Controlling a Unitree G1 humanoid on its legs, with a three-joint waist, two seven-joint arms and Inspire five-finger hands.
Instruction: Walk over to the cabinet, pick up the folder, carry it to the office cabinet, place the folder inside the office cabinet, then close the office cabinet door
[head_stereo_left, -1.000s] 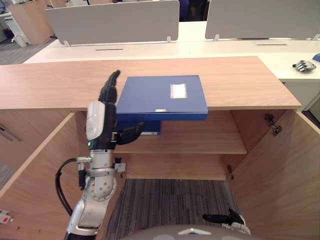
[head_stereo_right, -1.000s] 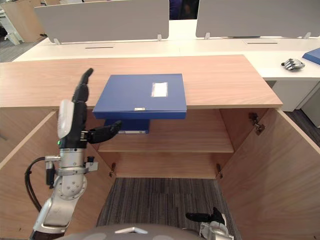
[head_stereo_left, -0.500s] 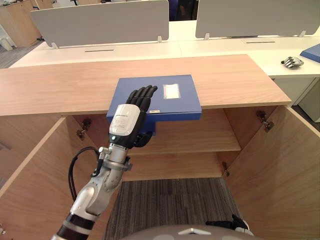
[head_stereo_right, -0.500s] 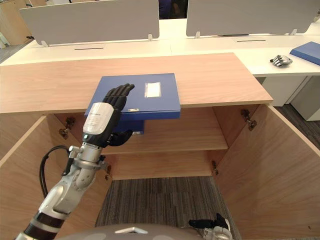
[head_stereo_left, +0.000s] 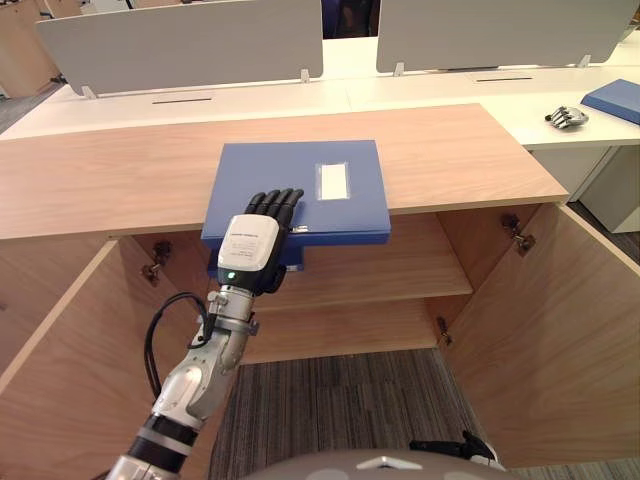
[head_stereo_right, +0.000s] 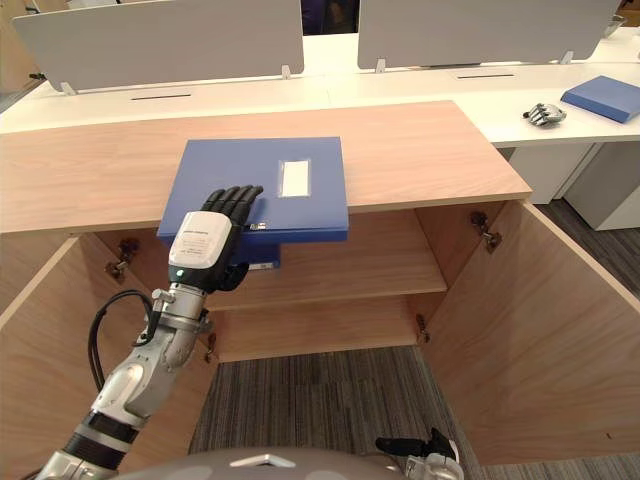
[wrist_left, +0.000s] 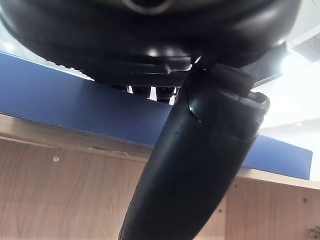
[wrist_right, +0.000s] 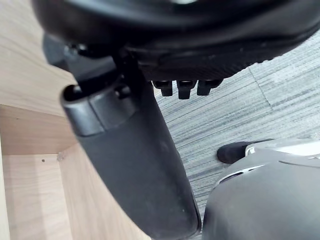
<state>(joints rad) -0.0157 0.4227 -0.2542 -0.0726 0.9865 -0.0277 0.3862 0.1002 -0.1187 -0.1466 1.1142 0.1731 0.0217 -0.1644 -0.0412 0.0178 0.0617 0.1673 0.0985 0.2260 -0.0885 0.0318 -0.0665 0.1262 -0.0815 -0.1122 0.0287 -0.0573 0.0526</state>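
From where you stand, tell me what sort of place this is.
Most likely an open-plan office: white desks with grey divider screens behind a low wooden cabinet, a blue folder on its top, and striped grey carpet.

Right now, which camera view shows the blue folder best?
The left eye view: the folder lies flat on the cabinet top, nearly all its cover visible, near edge overhanging, the left hand at that edge. The right eye view shows much the same. The left wrist view catches its blue edge from below.
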